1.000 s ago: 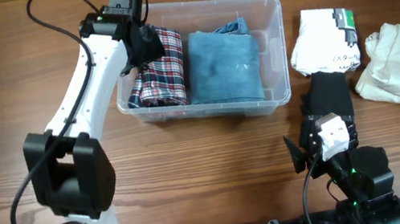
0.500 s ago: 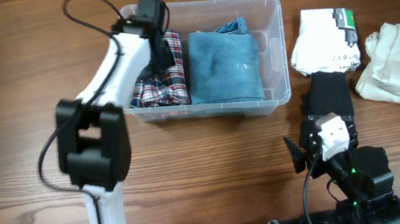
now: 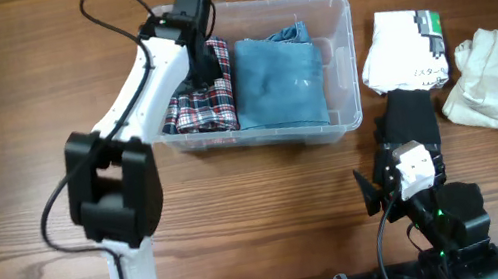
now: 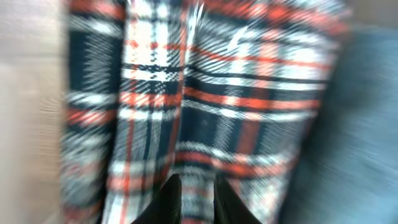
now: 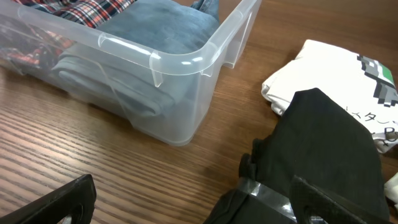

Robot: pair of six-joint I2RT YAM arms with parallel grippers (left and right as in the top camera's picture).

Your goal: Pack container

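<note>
A: Where does the container (image 3: 333, 6) sit?

B: On the far middle of the bench (image 3: 262, 218), long side across. It holds two folded pieces side by side: a plaid shirt (image 3: 193, 108) in its left half and a blue garment (image 3: 277, 79) in its right half, the two touching.

A: And the left hand (image 3: 208, 63)?

B: Inside the container, over the far end of the plaid shirt. In the blurred wrist view its fingers (image 4: 169, 199) stand close together with a narrow gap, right above the plaid. I cannot tell whether they pinch any cloth.

A: The right hand (image 5: 193, 186)?

B: Low at the near right of the bench, fingers spread wide and holding nothing. A folded black garment (image 3: 410, 118) lies just beyond it.

A: Anything else out there?

B: A folded white printed T-shirt (image 3: 397, 54) just right of the container, touching the black garment, and a cream bundle (image 3: 492, 78) farther right.
</note>
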